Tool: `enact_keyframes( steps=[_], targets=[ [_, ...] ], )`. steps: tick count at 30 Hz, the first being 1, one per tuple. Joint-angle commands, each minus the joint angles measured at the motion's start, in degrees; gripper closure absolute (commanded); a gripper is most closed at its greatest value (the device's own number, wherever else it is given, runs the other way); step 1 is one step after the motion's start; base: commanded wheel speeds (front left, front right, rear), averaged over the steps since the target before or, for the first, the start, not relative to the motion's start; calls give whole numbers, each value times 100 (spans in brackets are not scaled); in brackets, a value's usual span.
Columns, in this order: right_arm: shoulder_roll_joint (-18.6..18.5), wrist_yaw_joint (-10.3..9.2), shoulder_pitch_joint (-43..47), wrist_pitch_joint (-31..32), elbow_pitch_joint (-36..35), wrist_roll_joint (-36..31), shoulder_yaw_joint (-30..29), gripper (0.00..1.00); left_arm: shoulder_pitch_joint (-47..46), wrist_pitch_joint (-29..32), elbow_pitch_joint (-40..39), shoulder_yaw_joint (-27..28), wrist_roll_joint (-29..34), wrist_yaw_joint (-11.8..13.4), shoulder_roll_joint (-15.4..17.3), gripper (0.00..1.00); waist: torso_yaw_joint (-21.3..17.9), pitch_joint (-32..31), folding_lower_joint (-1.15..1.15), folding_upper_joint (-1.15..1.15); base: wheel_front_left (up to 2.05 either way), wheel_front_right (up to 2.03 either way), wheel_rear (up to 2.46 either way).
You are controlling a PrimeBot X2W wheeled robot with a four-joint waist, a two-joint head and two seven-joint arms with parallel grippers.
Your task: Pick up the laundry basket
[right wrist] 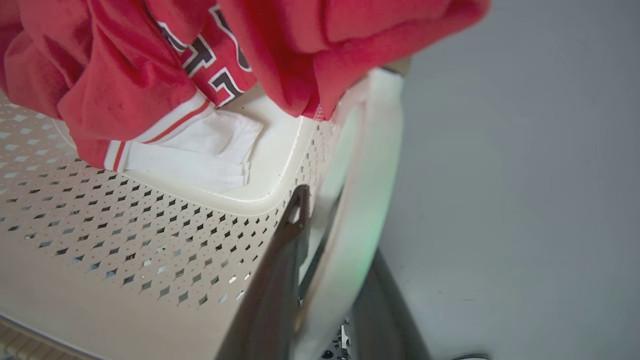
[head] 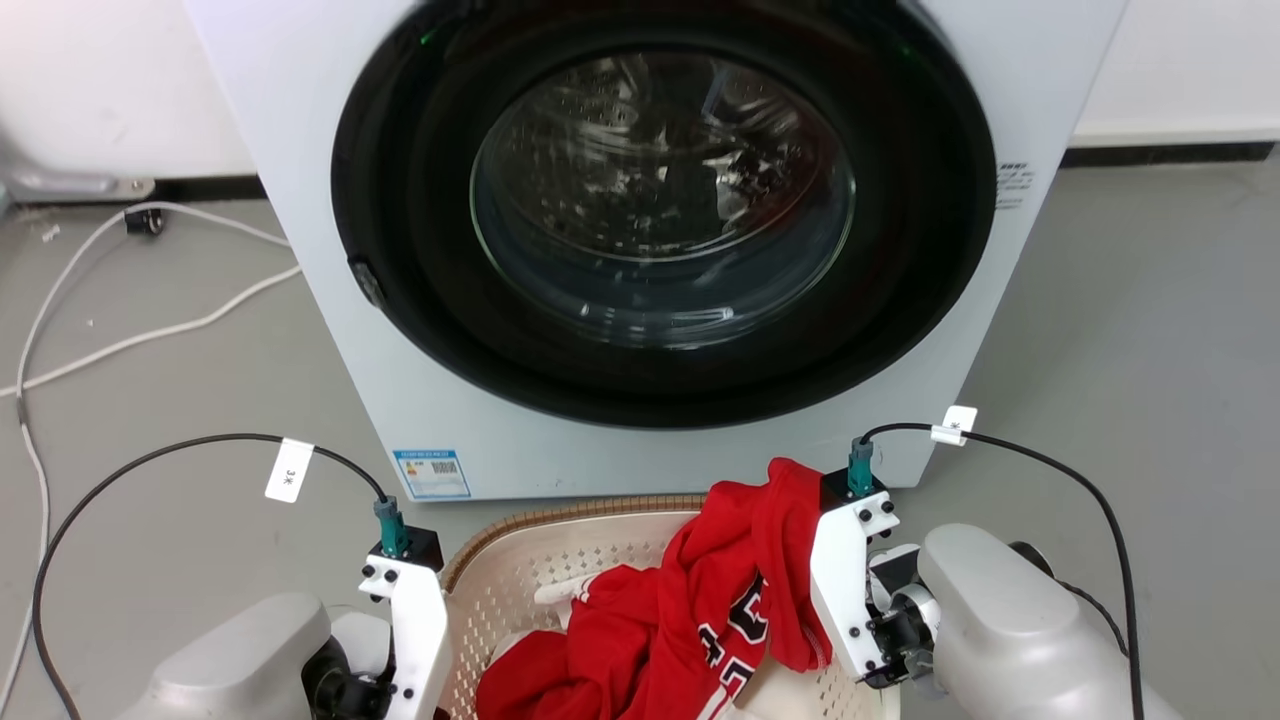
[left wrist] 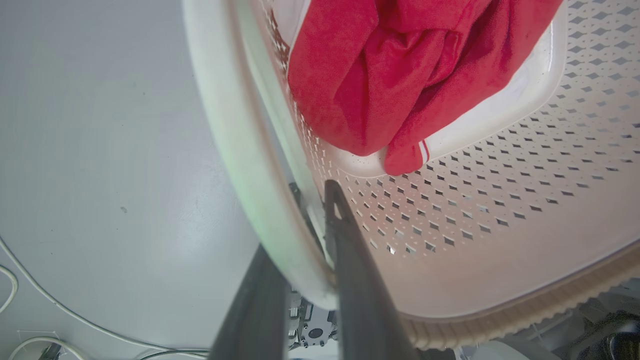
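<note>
Laundry basket (head: 520,580): just in front of the washing machine (head: 640,230), low against its base; red jersey (head: 690,620) heaped inside.
My left claw (left wrist: 300,235): clenched across the left loop handle (left wrist: 235,150).
My right claw (right wrist: 337,225): clenched across the right loop handle (right wrist: 370,175).

The laundry basket (left wrist: 500,210) is cream-white, pierced with rows of small diamond holes; its rim (head: 580,512) is brown, woven-looking. Just past the dark grey fingers (left wrist: 350,260) of the left gripper (left wrist: 300,220) lies a red garment (left wrist: 400,75) with white-and-red striped trim (left wrist: 423,151). Ahead of the right gripper (right wrist: 337,222) it bears black-and-white lettering (right wrist: 210,65), beside a white cloth (right wrist: 200,155). The floor (left wrist: 100,125) is grey.
</note>
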Motion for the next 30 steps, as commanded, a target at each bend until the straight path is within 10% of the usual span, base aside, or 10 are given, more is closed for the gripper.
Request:
enact_keyframes(
  steps=[1, 30],
  targets=[
    [-119, -4, 16, 52, -32, 9, 56, 100, 92, 101, 12, -33, 8, 4, 119, 100, -38, -94, 2, 0, 0, 0, 0],
    [-104, -3, -402, 322, 65, 567, 425, 100, -179, 665, -83, -35, -282, -3, 136, 100, -19, -258, 2, 0, 0, 0, 0]
  ],
)
